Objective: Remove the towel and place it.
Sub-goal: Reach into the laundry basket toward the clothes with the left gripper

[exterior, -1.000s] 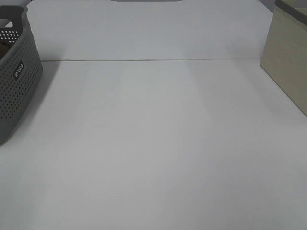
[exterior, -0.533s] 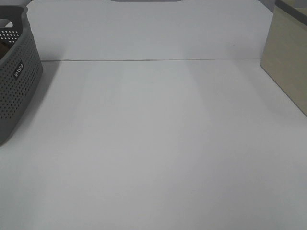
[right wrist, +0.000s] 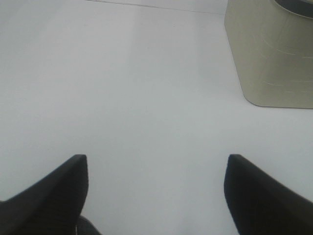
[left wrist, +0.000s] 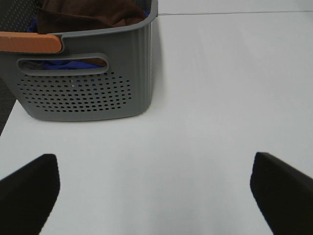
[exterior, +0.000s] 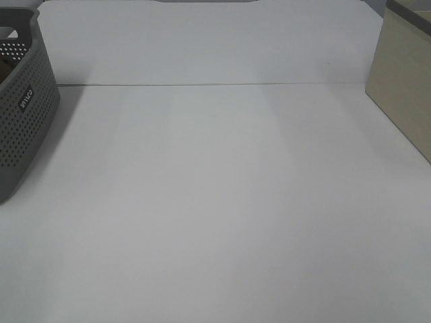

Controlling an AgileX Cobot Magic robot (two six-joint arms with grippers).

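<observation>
White table (exterior: 222,202) fills the high view, w/ grey basket (exterior: 20,114) at its left edge & beige bin (exterior: 404,81) at the far-right corner. Towel (left wrist: 88,13): dark brown terry, plain, bunched inside the basket on top of blue cloth (left wrist: 63,62). It's crumpled, so long axis & heading can't be told. Left gripper (left wrist: 156,191): fingers wide apart, nothing held, basket just ahead. Right gripper (right wrist: 156,191): also apart, over bare table. Vs 0.5 s ago: high view unchanged.

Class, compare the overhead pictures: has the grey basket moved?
No. The grey basket sits exactly where it was, its corner meeting the seam at the same spot.
</observation>
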